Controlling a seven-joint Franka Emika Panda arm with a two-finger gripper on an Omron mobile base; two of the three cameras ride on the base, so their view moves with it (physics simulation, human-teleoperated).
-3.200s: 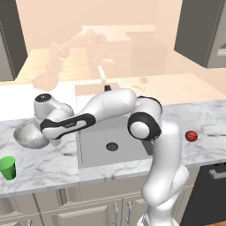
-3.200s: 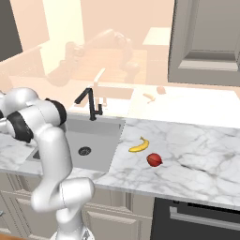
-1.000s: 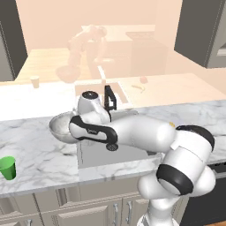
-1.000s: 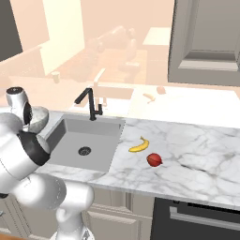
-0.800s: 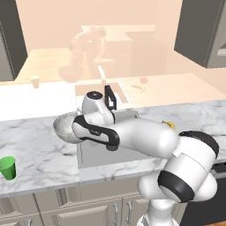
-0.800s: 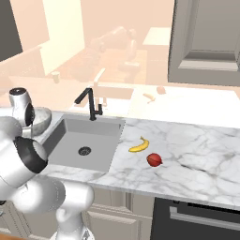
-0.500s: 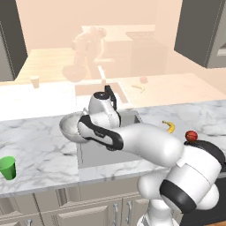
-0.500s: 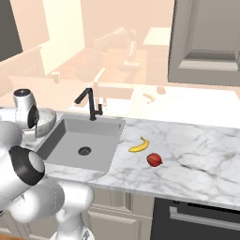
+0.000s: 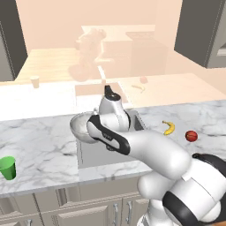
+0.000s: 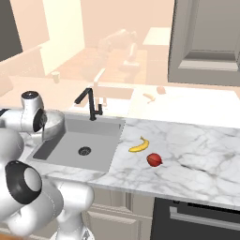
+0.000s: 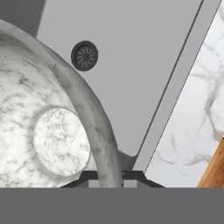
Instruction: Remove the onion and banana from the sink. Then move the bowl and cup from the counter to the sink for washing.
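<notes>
The claw (image 11: 106, 177) pinched the rim of the big round grey speckled bowl (image 9: 84, 127). It held the bowl over the grey sink (image 10: 101, 140) so it could go in for washing.

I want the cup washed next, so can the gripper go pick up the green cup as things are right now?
Probably not yet: the gripper is shut on the bowl rim, holding it over the sink. The cup itself stands unobstructed on the counter.

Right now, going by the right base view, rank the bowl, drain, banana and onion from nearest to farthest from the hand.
1. bowl, held in the hand at the sink's left edge.
2. drain, on the basin floor.
3. banana, on the counter right of the sink.
4. onion, just beyond the banana.
</notes>
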